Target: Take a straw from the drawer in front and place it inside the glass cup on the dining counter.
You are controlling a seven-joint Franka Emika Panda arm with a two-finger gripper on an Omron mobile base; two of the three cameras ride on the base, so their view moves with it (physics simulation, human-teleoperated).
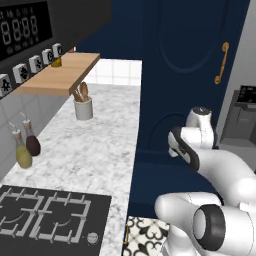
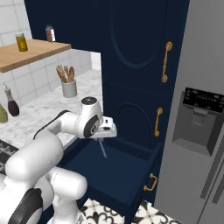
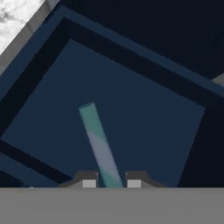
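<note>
Left base view: arm (image 1: 210, 165) bent down over drawer zone beside marble worktop (image 1: 95, 150) with hob (image 1: 45, 212); utensil pot, oil bottles on top.

Right base view: gripper (image 2: 104, 133) above open drawer (image 2: 113, 170); straw (image 2: 102, 148) hangs down from it, tilted slightly.

Hand view: fingertips (image 3: 89, 183) pinch straw (image 3: 98, 142) between them; long axis points away from hand, toward drawer floor (image 3: 144, 127). Lift looks clear.

Open navy drawer (image 2: 127, 175): bare floor around the teal-grey straw (image 3: 99, 146) | raised walls all round | tall navy cabinet door (image 2: 140, 65) behind | grey fridge (image 2: 201, 131) beside.
</note>
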